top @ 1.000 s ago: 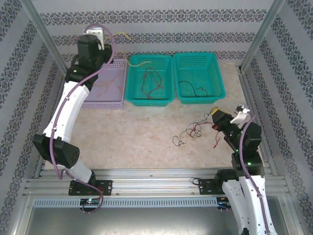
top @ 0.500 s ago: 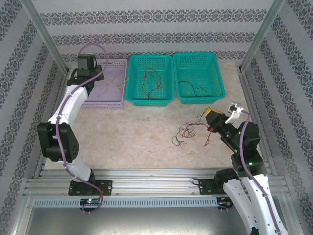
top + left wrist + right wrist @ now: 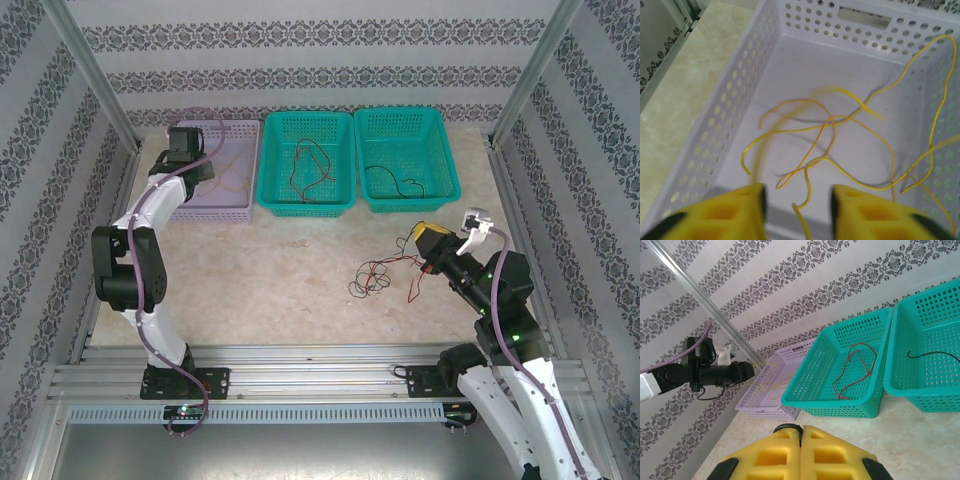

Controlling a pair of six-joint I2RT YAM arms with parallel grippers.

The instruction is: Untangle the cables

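Several yellow cables (image 3: 849,118) lie looped in the lavender basket (image 3: 765,60). My left gripper (image 3: 797,200) hangs just above them, open, with one loose yellow end between its jaws, lying against the left pad. In the top view the left gripper (image 3: 198,172) sits over that basket (image 3: 240,207). A tangle of red and black cables (image 3: 378,272) lies on the table. My right gripper (image 3: 426,252) is at its right end, shut, with a black cable loop (image 3: 789,428) pinched at its fingertips (image 3: 810,437).
A teal basket (image 3: 305,207) in the middle holds a red cable (image 3: 310,165). The teal basket (image 3: 410,204) to its right holds a black cable (image 3: 395,183). Aluminium frame posts stand at the back corners, and patterned walls close in the table.
My left arm has come down from behind the lavender basket into it, and its jaws have opened, letting go of the yellow cable. The right gripper shifted slightly left, dragging the tangle.
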